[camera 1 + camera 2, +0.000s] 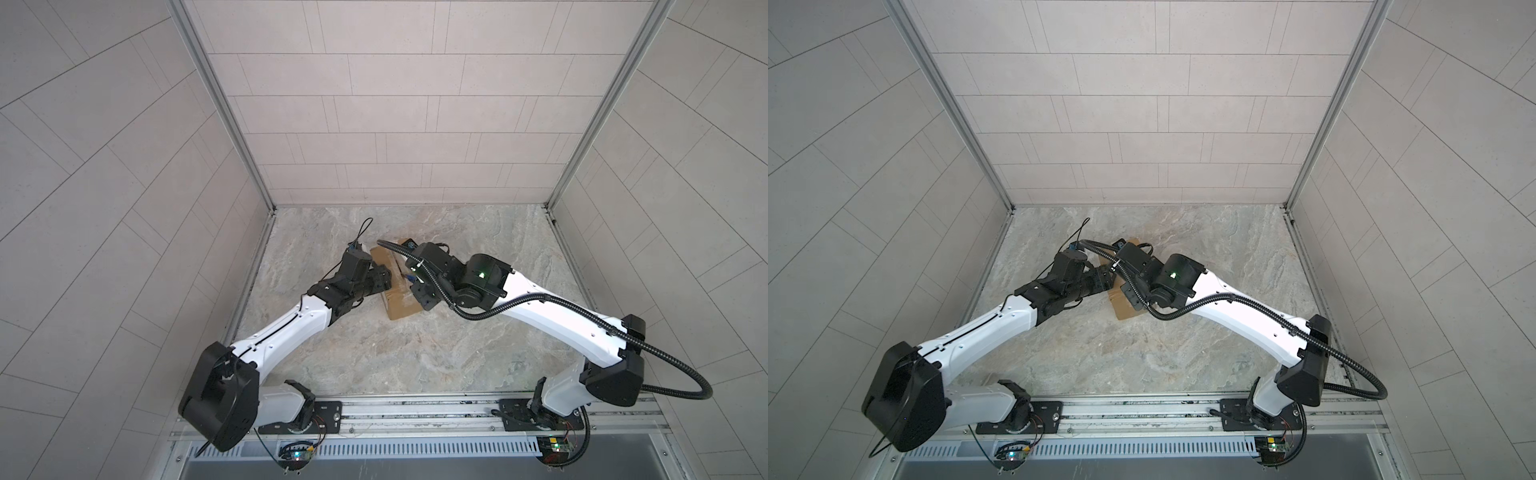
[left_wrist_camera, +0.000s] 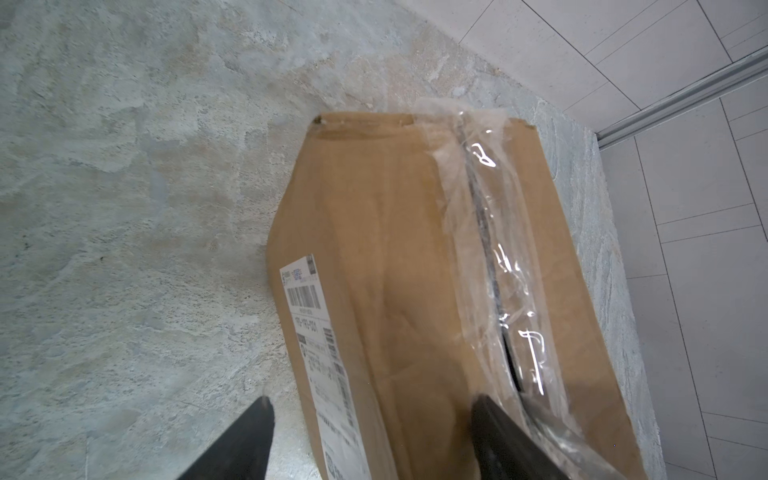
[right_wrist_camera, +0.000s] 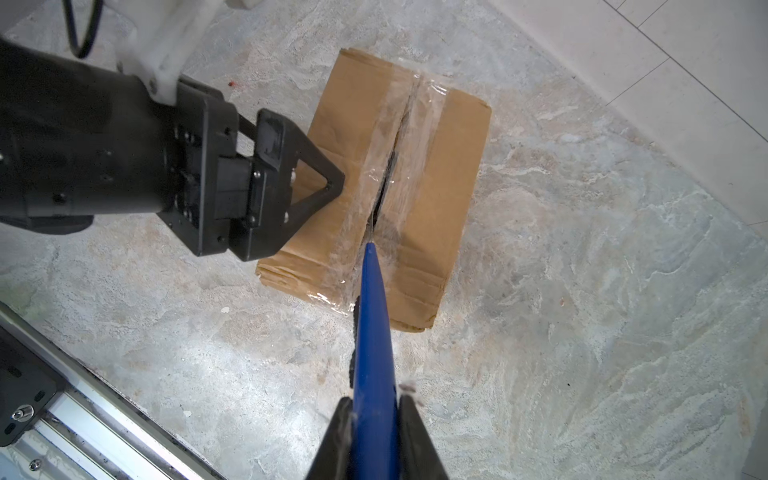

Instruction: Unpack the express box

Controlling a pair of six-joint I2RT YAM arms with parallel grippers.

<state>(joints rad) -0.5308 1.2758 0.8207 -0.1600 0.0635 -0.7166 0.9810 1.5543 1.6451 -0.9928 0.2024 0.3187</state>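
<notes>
The express box (image 1: 401, 309) (image 1: 1124, 311) lies on the marble tabletop, a brown carton with clear tape along its top seam (image 3: 409, 137). A dark slit (image 3: 384, 183) runs along that seam. My right gripper (image 3: 374, 405) (image 1: 417, 287) is shut on a blue-handled cutter (image 3: 372, 332), and the cutter's tip sits in the slit's near end. My left gripper (image 2: 374, 401) (image 1: 384, 279) is open at the box's left edge. One of its fingers (image 2: 498, 432) rests on the box top beside the tape. The other hangs off the labelled side, apart from the box (image 2: 374, 249).
A white shipping label (image 2: 316, 332) is stuck on the box's side. Tiled walls (image 1: 374, 104) close in the table at the back and on both sides. The rail (image 1: 415, 409) with the arm bases runs along the front. The right arm's black cable (image 1: 540, 299) loops beside it.
</notes>
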